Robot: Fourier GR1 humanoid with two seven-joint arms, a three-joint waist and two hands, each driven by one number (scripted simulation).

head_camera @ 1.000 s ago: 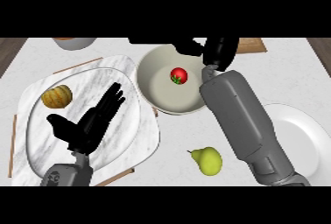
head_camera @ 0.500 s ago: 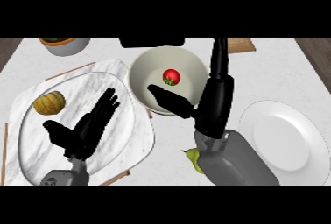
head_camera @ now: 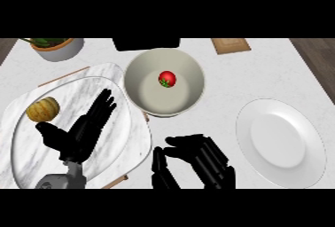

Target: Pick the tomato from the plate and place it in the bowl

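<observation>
The red tomato (head_camera: 167,79) with its green stem lies inside the cream bowl (head_camera: 140,88) at the upper middle. To the right, the white plate (head_camera: 281,137) stands bare. Low in the middle of the view, my right hand (head_camera: 196,160) is curled with fingertips near the thumb, well below the bowl and holding nothing. My left hand (head_camera: 79,131) rests open at the lower left, fingers up, over the marble board (head_camera: 127,142).
A small yellow squash (head_camera: 43,109) lies on the marble board's left part. A potted plant (head_camera: 56,48) stands at the back left. A dark box (head_camera: 147,43) and a wooden block (head_camera: 230,45) sit at the back edge.
My right arm has drawn back from over the bowl to the view's lower edge, leaving the tomato in the bowl. The green pear no longer shows. The left hand stays put.
</observation>
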